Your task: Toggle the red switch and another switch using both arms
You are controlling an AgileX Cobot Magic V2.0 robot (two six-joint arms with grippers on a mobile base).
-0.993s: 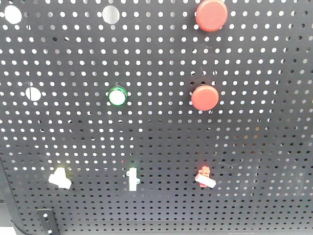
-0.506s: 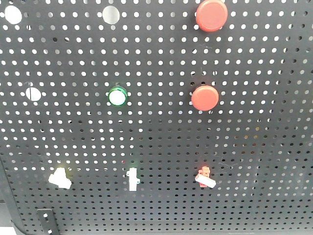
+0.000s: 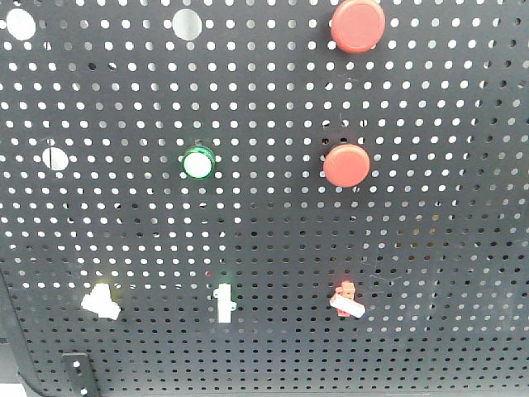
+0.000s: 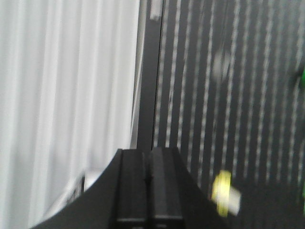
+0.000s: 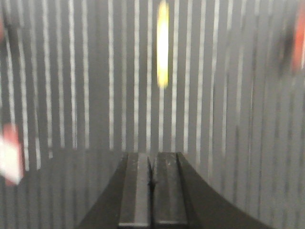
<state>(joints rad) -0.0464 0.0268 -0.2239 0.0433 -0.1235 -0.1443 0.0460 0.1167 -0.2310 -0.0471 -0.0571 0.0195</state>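
In the front view the red switch (image 3: 347, 299) sits low on the right of the black pegboard (image 3: 273, 231), its white lever slanting down to the right. Another switch (image 3: 101, 300), pale yellow with a stubby white lever, sits low on the left. Neither arm shows in that view. The blurred left wrist view has my left gripper (image 4: 148, 155) shut and empty, with the yellow switch (image 4: 224, 193) just to its right. My right gripper (image 5: 151, 160) is shut and empty facing the board, and a blurred red-and-white shape (image 5: 10, 155) at the left edge looks like the red switch.
An upright white toggle (image 3: 222, 302) stands between the two switches. Above are a green round button (image 3: 198, 163) and two big red push buttons (image 3: 346, 165) (image 3: 357, 25). A white curtain (image 4: 62, 95) lies left of the board's edge.
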